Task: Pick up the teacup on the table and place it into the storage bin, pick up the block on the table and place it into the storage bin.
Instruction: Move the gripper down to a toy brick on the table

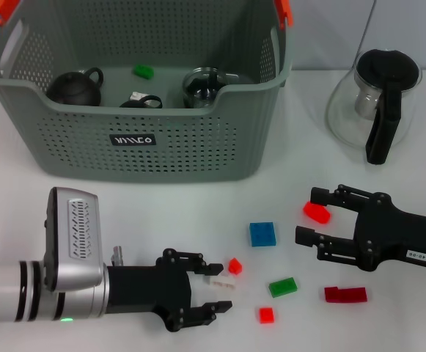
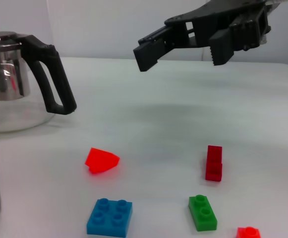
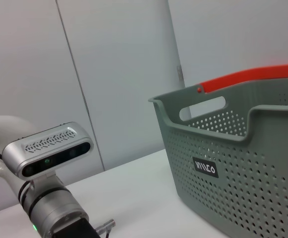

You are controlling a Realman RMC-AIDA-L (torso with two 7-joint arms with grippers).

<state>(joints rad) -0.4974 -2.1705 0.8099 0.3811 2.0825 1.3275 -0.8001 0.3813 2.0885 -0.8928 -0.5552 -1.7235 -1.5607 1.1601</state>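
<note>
The grey storage bin [image 1: 136, 139] stands at the back of the table, also seen in the right wrist view [image 3: 233, 168]. Inside it lie a small dark teacup [image 1: 141, 100], a dark teapot [image 1: 75, 87], a glass cup [image 1: 202, 85] and a green block [image 1: 144, 71]. My left gripper [image 1: 221, 287] is open low over the table, a small red block [image 1: 234, 265] just beyond its upper finger. My right gripper [image 1: 306, 215] is open, hovering above the table [image 2: 178, 59], with an orange-red block [image 1: 316, 213] at its far fingertip.
Loose on the table are a blue block [image 1: 262, 233], a green block [image 1: 282, 287], a dark red block [image 1: 345, 294], a small red block [image 1: 266, 314] and a white piece [image 1: 220, 279]. A glass kettle [image 1: 377, 95] with a black handle stands back right.
</note>
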